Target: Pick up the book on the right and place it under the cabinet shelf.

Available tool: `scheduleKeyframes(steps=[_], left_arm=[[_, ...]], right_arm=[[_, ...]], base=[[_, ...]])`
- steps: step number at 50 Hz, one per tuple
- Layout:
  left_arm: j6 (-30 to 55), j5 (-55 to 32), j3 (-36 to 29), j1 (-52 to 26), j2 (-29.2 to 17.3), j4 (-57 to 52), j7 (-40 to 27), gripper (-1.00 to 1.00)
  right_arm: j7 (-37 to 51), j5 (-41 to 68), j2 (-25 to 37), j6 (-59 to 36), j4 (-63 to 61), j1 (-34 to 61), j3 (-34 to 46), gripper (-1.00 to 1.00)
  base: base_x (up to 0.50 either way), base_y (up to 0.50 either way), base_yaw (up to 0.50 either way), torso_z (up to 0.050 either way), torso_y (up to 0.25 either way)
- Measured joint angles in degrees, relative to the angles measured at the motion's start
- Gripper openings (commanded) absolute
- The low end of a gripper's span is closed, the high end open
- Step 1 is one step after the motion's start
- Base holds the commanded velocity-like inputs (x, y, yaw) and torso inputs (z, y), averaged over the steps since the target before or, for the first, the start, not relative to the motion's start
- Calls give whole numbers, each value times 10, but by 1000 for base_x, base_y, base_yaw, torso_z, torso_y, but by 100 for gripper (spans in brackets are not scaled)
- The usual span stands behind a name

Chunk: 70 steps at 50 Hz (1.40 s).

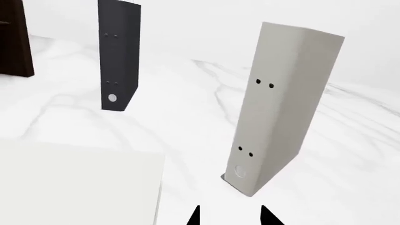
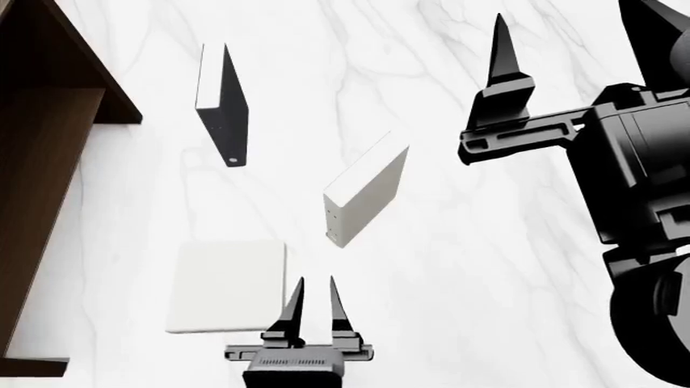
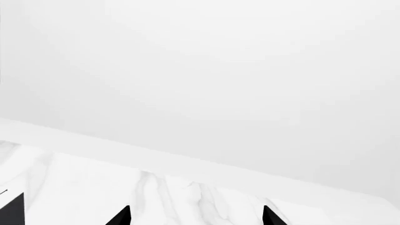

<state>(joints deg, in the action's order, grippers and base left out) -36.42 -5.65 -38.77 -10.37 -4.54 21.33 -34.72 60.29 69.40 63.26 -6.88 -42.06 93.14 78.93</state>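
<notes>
Table: one white marble top (image 2: 485,267) with grey veining, carrying everything; its far edge shows in the right wrist view.
Cabinet shelf: one, dark brown wood grain (image 2: 44,162), at the left of the head view, cut off by the picture's top and left edges; only a dark sliver of it shows in the left wrist view.
Books: three in all.
Book: the pale grey one (image 2: 364,196) stands upright near the table's middle, the rightmost of the three, just ahead of the left gripper and apart from it; its spine shows two pairs of small dark dots and a round ring near the foot.
Black book: one (image 2: 223,103), upright, farther back and nearer the cabinet shelf, with the same dots and ring on its spine.
Flat pale book: one (image 2: 226,285), lying flat beside the left gripper, on the cabinet side.
Writing: no readable title or brand on any spine.
Left gripper: (image 2: 315,303) jaws a little apart, nothing between them, low over the table.
Right gripper: (image 3: 194,216) jaws wide apart and holding nothing; only the fingertips (image 3: 120,216) show in its wrist view, and just one finger stands clear in the head view.
</notes>
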Motion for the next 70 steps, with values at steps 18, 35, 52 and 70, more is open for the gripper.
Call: scheduleKeyframes(steps=[18,35,52,70], left_arm=[[3,-6,6,-4,-13,-5,-4,100],[9,-35,20,-15,-29,-10,10,100],[13,-61,34,-25,-40,-12,15,100],[8,-71,50,-35,-44,-3,11,100]], right_arm=[[3,-3,-3,-2,-1,-6,-1,100],[8,-6,1,-1,-6,-14,0,100],[9,-6,6,-2,-10,-18,-2,100],[10,-1,8,-10,-12,-15,-6,100]], base=[[7,3,3,-4,-7],[5,4,4,-4,-6],[5,4,5,-2,-6],[4,4,5,-3,-6]])
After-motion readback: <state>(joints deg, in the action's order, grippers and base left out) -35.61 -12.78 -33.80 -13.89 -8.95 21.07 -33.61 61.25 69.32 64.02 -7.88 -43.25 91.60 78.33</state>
